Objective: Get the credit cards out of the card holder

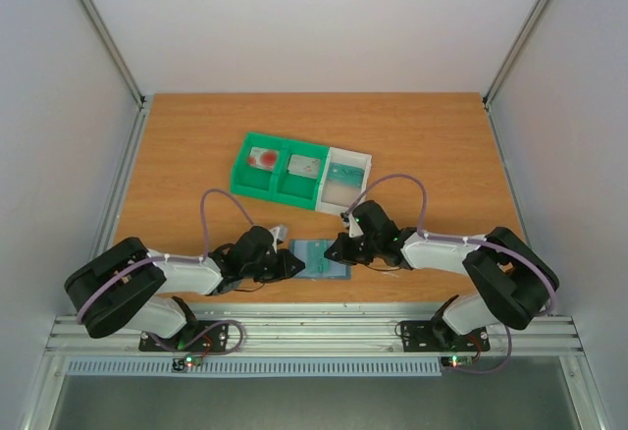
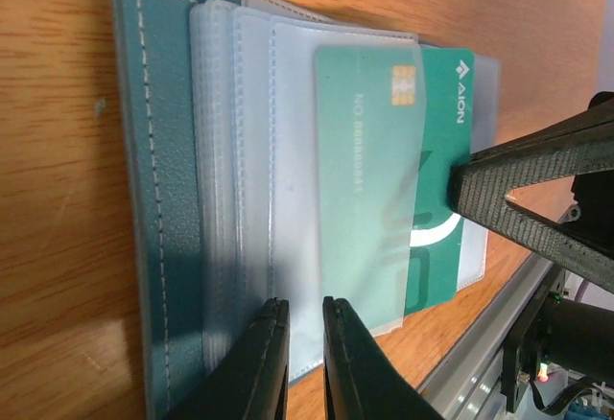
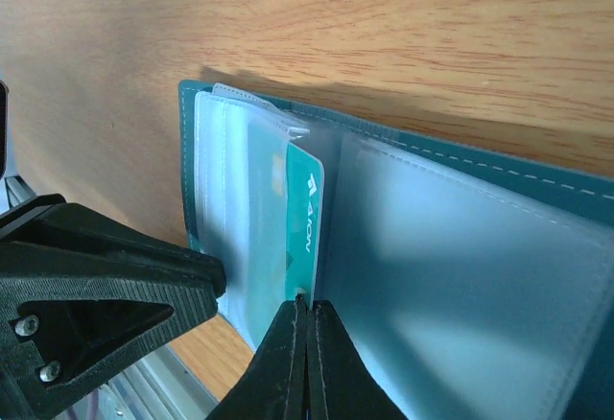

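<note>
While left jaws rest on the holder's (image 2: 163, 199) sleeves, right jaws pinch the green card (image 2: 443, 123), half out of the holder; next, pull it clear.

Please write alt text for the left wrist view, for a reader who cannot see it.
A teal-green plastic card sticks partly out of a clear sleeve in an open dark teal card holder on a wooden table. The right gripper pinches the card's free end with shut jaws; the left gripper rests slightly open on the sleeves.

Teal card holder (image 2: 158, 199) lies open and flat, green credit card (image 2: 443, 123) sticking partly out.
</note>
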You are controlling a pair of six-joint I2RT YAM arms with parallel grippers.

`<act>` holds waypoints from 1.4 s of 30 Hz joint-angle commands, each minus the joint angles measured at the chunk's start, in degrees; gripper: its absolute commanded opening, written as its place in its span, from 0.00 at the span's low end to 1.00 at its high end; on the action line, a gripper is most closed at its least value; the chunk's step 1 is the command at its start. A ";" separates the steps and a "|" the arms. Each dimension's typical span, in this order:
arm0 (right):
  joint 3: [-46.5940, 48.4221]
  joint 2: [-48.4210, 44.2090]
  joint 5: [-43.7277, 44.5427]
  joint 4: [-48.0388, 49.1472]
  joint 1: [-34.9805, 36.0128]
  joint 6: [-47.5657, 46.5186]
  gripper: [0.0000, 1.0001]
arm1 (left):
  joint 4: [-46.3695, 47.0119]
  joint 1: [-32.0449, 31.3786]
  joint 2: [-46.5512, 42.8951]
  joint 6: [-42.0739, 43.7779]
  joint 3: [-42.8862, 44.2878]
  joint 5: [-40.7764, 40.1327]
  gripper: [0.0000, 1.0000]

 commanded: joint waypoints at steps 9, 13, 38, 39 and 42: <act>1.00 -5.92 5.20 -11.34 -0.64 -3.47 0.01 | -8.76 -0.09 -5.25 1.39 -1.61 -4.63 0.12; 1.51 -7.47 5.98 -13.81 -0.65 -4.46 0.01 | -9.57 -0.11 -6.86 1.42 -1.40 -4.81 0.13; 7.86 -18.35 10.99 -30.50 -0.64 -10.56 0.01 | -16.48 -0.09 -14.88 2.11 -0.09 -5.18 0.16; 8.12 -19.13 11.58 -31.24 -0.70 -10.79 0.01 | -18.31 -0.10 -15.54 2.92 0.66 -5.48 0.16; 9.23 -20.80 12.23 -33.48 -0.67 -11.99 0.01 | -22.80 -0.09 -17.80 4.22 2.11 -6.32 0.18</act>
